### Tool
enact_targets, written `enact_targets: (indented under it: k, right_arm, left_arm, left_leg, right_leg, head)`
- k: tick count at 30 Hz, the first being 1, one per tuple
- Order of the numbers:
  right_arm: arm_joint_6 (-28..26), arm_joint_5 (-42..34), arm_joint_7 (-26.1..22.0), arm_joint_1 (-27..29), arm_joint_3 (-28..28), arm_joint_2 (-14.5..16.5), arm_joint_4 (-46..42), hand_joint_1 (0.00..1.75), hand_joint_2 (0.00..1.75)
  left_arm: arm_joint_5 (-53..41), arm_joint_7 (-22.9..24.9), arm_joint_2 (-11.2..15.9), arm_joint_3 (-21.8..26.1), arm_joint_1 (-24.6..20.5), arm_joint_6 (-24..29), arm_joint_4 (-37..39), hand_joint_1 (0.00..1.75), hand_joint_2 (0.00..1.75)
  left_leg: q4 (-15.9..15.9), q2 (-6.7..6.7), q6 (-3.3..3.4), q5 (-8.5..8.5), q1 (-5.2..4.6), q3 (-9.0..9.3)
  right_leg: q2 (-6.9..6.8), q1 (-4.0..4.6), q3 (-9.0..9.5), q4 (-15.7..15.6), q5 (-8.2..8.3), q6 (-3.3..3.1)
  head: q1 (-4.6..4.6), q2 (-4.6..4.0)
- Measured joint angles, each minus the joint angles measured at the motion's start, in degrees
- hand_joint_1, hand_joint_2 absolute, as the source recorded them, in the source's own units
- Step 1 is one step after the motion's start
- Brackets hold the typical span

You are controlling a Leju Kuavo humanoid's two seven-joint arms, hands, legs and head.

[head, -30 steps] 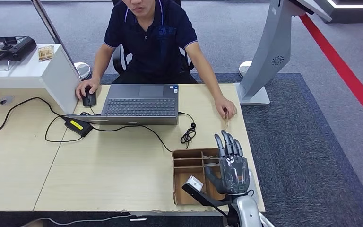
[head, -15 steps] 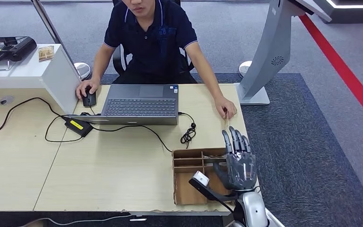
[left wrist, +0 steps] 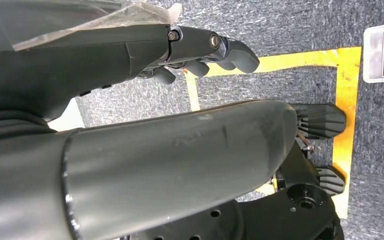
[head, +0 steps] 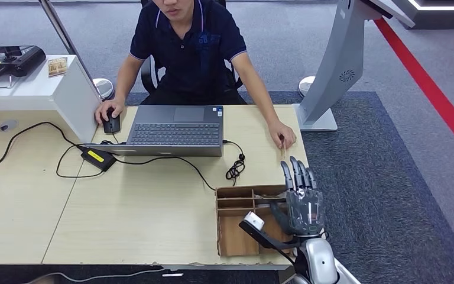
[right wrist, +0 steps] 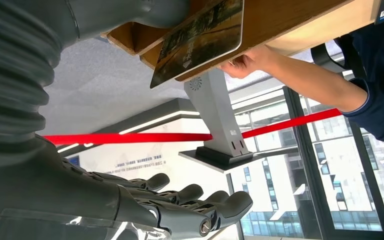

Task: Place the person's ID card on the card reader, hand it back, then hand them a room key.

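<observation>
Laptop [head: 176,131] at the far middle of the table [head: 124,207], with a mouse [head: 112,123] just left of it and a power brick [head: 98,158] at its near left corner. Cardboard organizer [head: 236,207] nearer than the laptop, toward the right, at the table's near edge. Kiosk stand [head: 331,71] off to the laptop's right, on the floor just beyond the table's far right corner.

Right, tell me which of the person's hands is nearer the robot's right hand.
The person's hand resting on the bare desk, near the desk's right edge. It lies just beyond the right hand, while their other hand grips the mouse left of the laptop.
</observation>
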Motion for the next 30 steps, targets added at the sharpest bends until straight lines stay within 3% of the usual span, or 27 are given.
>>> enact_targets:
  k: [30]
  right_arm:
    - [0.1,-0.2,0.0,0.0,-0.2,0.0,0.0,0.00,1.75]
  left_arm:
    - [-0.1,0.0,0.0,0.0,0.0,0.0,0.0,0.00,0.00]
  left_leg:
    - [0.0,0.00,0.00,0.00,0.00,0.00]
  right_leg:
    - [0.00,0.00,0.00,0.0,0.00,0.00]
  head:
    - [0.00,0.00]
